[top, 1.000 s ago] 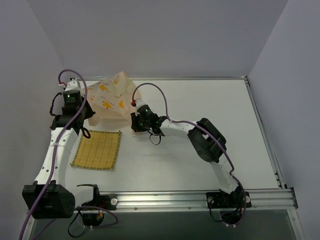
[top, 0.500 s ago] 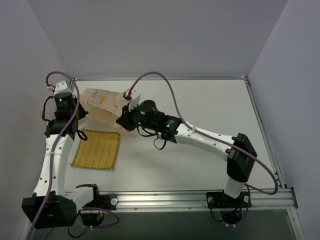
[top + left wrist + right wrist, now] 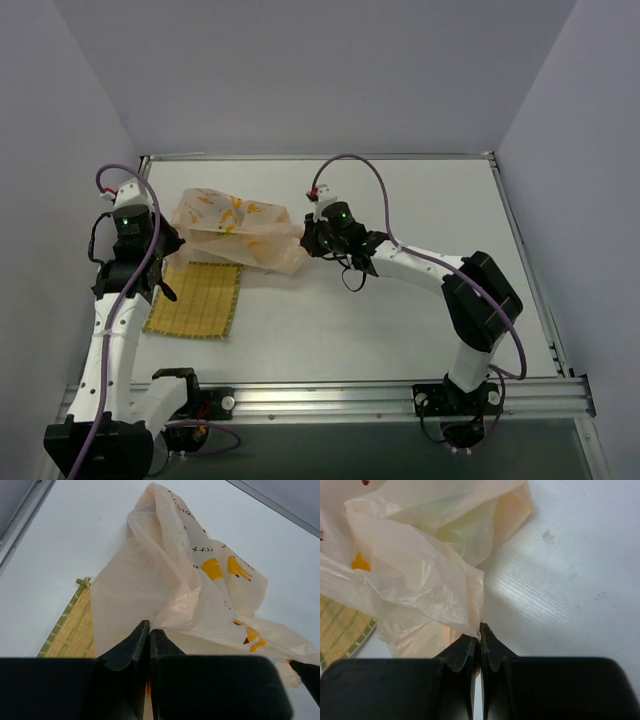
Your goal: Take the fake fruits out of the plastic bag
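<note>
The peach plastic bag (image 3: 235,230) with banana prints hangs stretched between my two grippers above the back left of the table. My left gripper (image 3: 168,238) is shut on the bag's left edge; its jaws pinch the film in the left wrist view (image 3: 148,630). My right gripper (image 3: 308,238) is shut on the bag's right edge, and it also shows in the right wrist view (image 3: 479,632). The bag (image 3: 415,575) shows a faint greenish shape through the film. No fake fruit shows clearly; they are hidden inside the bag or out of view.
A yellow woven mat (image 3: 195,298) lies on the table below the bag's left part; its corner shows in the left wrist view (image 3: 70,630). The table's back rail (image 3: 320,156) runs behind the bag. The white tabletop (image 3: 420,200) extends to the right.
My right gripper has moved right with the bag's edge, stretching the bag wide. My left gripper has shifted slightly toward the front, still holding the bag.
</note>
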